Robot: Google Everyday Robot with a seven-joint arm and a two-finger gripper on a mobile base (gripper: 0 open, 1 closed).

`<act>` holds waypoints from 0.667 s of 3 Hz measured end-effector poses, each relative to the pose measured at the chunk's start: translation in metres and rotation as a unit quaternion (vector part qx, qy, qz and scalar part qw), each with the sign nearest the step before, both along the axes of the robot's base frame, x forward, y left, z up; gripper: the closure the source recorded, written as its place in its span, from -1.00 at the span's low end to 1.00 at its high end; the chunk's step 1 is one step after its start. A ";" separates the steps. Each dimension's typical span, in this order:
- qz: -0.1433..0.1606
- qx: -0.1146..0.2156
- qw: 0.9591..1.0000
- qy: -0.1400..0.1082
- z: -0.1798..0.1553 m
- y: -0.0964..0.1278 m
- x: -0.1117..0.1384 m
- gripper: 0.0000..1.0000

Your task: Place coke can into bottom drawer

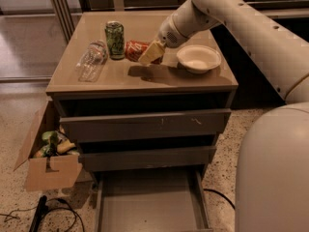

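Gripper: gripper [150, 53] hangs over the cabinet top [159, 83], at the end of the arm that reaches in from the bowl side.
Jaws: closed on the coke can [133, 49], as far as I can judge; one pale finger lies across the end of the can nearest the wrist.
Coke can: in the jaws, lying roughly on its side with its red body sticking out past the fingertips. A shadow on the wood directly below the jaws suggests it is just clear of the surface.
Beyond the fingertips: a green can [115, 39] stands upright just beside the held can's free end, and further out a plastic bottle [91, 59] lies on its side.
Behind the jaws: a white bowl [198, 58] sits near the wrist side.
Below the jaws: the bottom drawer [149, 202] is pulled out well beneath them, floor bare, with the two drawers above it shut.
Step in hand: lifting the can away from the top, judging by the grasp.
Next move calls for: raising it without nudging the green can, carrying it out past the front edge, then lowering it into the open tray before letting go.
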State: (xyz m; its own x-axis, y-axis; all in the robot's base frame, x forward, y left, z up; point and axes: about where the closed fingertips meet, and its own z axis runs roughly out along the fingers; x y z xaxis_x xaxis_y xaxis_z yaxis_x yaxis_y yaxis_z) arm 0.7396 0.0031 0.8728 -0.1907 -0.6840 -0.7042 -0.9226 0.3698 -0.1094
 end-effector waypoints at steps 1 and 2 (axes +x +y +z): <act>-0.006 0.014 1.000 -0.012 0.020 -0.020 -0.029 1.00; -0.032 0.023 0.999 -0.010 0.022 -0.057 -0.079 1.00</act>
State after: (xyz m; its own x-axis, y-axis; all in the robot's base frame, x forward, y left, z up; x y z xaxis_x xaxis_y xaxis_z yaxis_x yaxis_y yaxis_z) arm 0.6610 -0.0539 0.8950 -0.2187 -0.6372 -0.7390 -0.8950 0.4327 -0.1082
